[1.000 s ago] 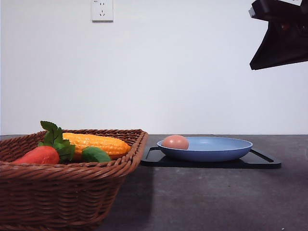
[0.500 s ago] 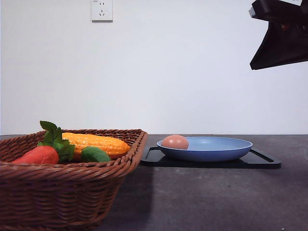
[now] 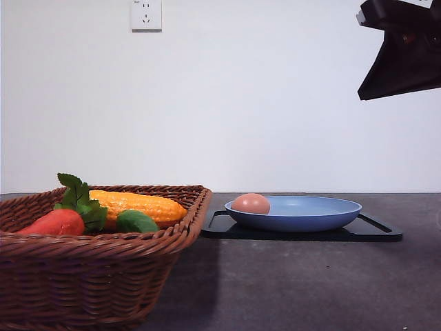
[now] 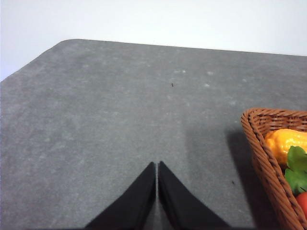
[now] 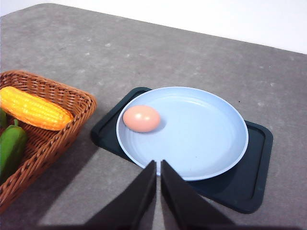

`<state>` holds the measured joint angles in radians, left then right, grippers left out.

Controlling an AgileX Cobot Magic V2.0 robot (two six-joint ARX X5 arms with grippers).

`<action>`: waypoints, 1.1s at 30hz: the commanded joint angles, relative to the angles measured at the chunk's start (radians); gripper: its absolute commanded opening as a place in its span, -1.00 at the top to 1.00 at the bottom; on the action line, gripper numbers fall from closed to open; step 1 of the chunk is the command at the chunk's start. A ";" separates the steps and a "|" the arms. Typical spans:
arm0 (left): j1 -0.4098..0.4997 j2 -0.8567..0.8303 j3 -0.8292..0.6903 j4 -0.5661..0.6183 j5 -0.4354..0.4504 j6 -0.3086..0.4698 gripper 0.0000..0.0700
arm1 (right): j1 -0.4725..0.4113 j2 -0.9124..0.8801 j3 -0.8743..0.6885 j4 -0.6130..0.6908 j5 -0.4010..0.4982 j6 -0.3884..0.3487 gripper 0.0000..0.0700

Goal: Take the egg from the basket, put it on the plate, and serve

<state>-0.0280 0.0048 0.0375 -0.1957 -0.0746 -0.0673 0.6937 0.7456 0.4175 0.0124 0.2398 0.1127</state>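
The pinkish-tan egg (image 3: 251,203) (image 5: 141,118) lies in the blue plate (image 3: 324,215) (image 5: 201,134), near the rim on the basket's side. The plate rests on a flat black tray (image 3: 375,231) (image 5: 249,187). The brown wicker basket (image 3: 89,276) (image 5: 72,129) (image 4: 261,153) stands at the front left, holding vegetables. My right gripper (image 5: 158,165) is shut and empty, held high above the plate's near edge; its arm (image 3: 403,48) shows at the top right. My left gripper (image 4: 157,165) is shut and empty over bare table, well clear of the basket.
In the basket lie a yellow corn cob (image 3: 138,205) (image 5: 33,109), a red-orange carrot-like vegetable with green leaves (image 3: 58,221) and a dark green vegetable (image 3: 136,221) (image 5: 10,143). A white wall with a socket (image 3: 146,14) stands behind the grey table (image 3: 296,283).
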 commanded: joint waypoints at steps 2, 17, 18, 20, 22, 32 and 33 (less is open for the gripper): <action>0.003 -0.002 -0.029 0.009 0.000 0.000 1.00 | 0.010 0.003 0.009 0.013 0.004 0.014 1.00; 0.003 -0.002 -0.033 0.010 0.000 0.000 1.00 | 0.010 0.003 0.009 0.013 0.004 0.014 1.00; 0.003 -0.002 -0.033 0.010 0.000 0.000 1.00 | 0.010 0.003 0.009 0.013 0.004 0.014 1.00; 0.003 -0.002 -0.033 0.010 0.000 0.000 1.00 | 0.010 0.003 0.009 0.013 0.004 0.014 1.00; 0.003 -0.002 -0.033 0.010 0.000 0.000 1.00 | 0.010 0.003 0.009 0.013 0.004 0.014 1.00; 0.003 -0.002 -0.033 0.010 0.000 0.000 1.00 | -0.057 -0.165 -0.010 -0.040 0.098 -0.167 1.00; 0.003 -0.002 -0.033 0.010 0.000 0.000 1.00 | -0.083 -0.208 -0.020 -0.038 0.098 -0.185 1.00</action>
<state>-0.0280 0.0048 0.0307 -0.1783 -0.0746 -0.0681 0.6202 0.5666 0.4066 -0.0332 0.3276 0.0044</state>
